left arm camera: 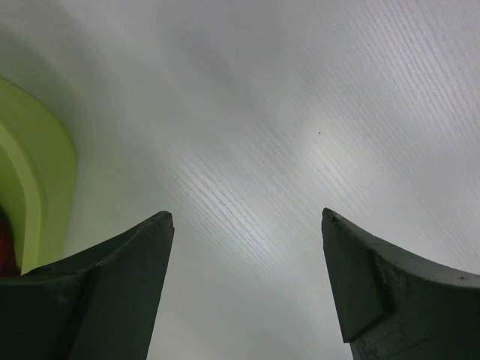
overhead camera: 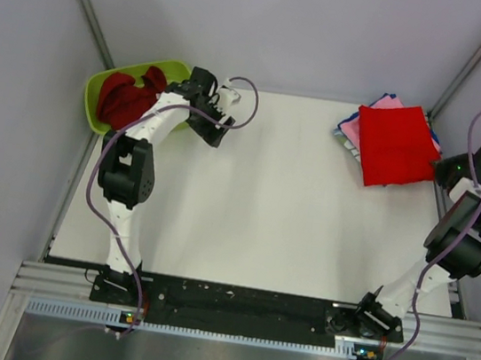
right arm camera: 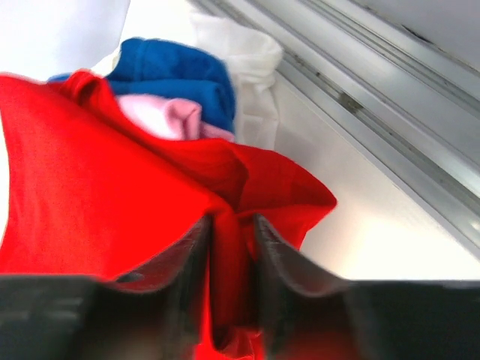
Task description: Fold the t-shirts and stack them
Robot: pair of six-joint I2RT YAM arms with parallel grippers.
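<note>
A folded bright red t-shirt (overhead camera: 395,145) tops a stack at the table's back right, with pink (overhead camera: 386,103) and blue (overhead camera: 349,124) t-shirt edges showing beneath it. In the right wrist view my right gripper (right arm camera: 232,221) is opening around a fold of the bright red t-shirt (right arm camera: 97,195), beside the pink t-shirt (right arm camera: 169,116) and blue t-shirt (right arm camera: 176,75). A darker red t-shirt (overhead camera: 128,97) lies crumpled in the lime-green tub (overhead camera: 111,81). My left gripper (left arm camera: 247,217) hangs open over bare table next to the tub (left arm camera: 37,180), holding nothing.
A white cloth (right arm camera: 247,71) lies behind the stack near the metal rail (right arm camera: 375,112) along the table's right edge. Grey walls close in the back and sides. The left arm's cable (overhead camera: 243,100) loops beside the tub.
</note>
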